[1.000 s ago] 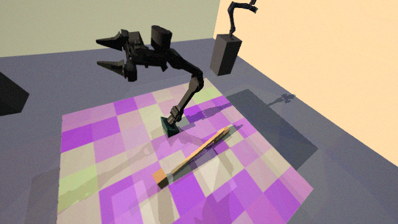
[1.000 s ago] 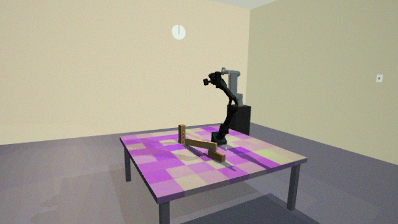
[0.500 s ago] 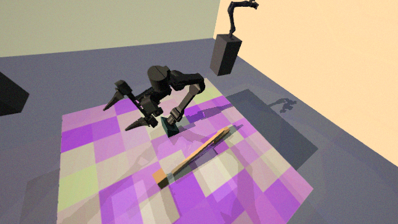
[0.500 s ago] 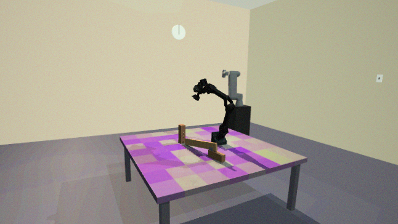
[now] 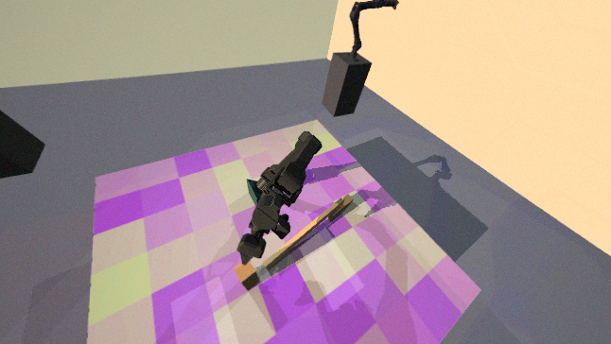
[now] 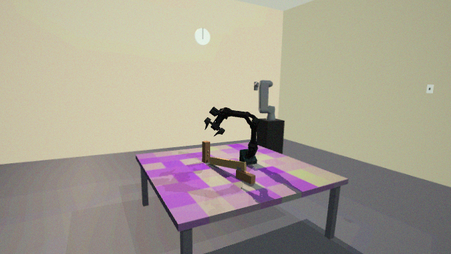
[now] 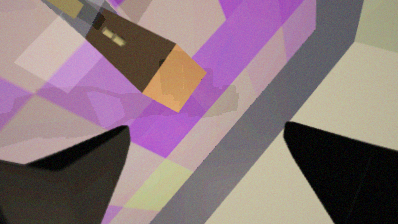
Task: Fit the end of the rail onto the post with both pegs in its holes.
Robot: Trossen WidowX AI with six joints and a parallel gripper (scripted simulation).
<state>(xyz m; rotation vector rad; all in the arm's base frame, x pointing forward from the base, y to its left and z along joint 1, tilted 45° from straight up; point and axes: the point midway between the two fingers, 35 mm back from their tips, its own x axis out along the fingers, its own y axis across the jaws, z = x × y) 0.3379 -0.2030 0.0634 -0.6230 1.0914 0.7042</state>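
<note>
"What do I see of the rail?"

"My long, straight rail is pale brown wood and slopes, its far end raised at the low, orange-brown footboard block. The bracket there is too small for me to make out."

"And its near end?"

"Down by the foot of the short, square post, which stands upright. I can't tell whether they touch."

"Are the pegs in?"

"No, I see both pale pegs bare, on the post's rail-side face, above that lowered end. The rail's holes are hidden from me."
</note>
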